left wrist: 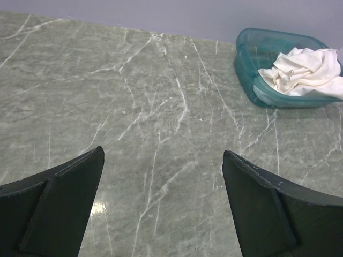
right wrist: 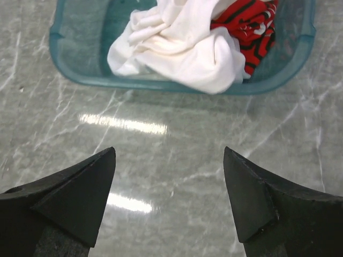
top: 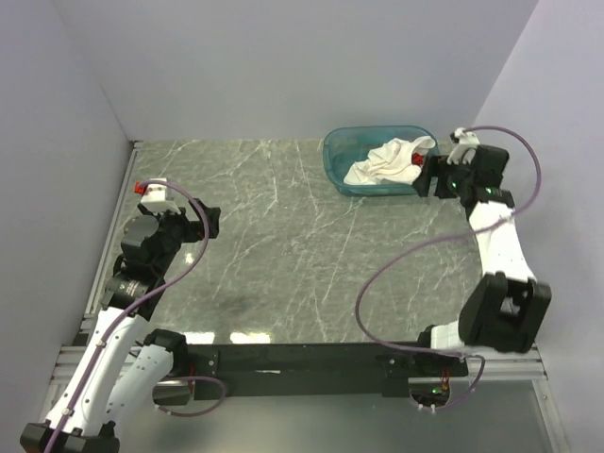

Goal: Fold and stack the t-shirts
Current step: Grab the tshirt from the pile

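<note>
A crumpled white t-shirt (top: 385,160) and a red-and-black one lie bunched in the teal basin (top: 338,157) at the back right of the table. In the right wrist view the white shirt (right wrist: 177,45) fills only part of the basin (right wrist: 75,59), the red-and-black one (right wrist: 249,21) at its right. The white shirt also shows in the left wrist view (left wrist: 303,72). My right gripper (top: 430,176) is open and empty, just right of the basin, above the bare table (right wrist: 169,155). My left gripper (top: 209,226) is open and empty over the table at the left (left wrist: 162,155).
The grey marble table (top: 283,245) is walled by lavender panels at the back and both sides. A metal rail runs along the left edge (top: 118,217). The arms' bases and cables sit along the near edge.
</note>
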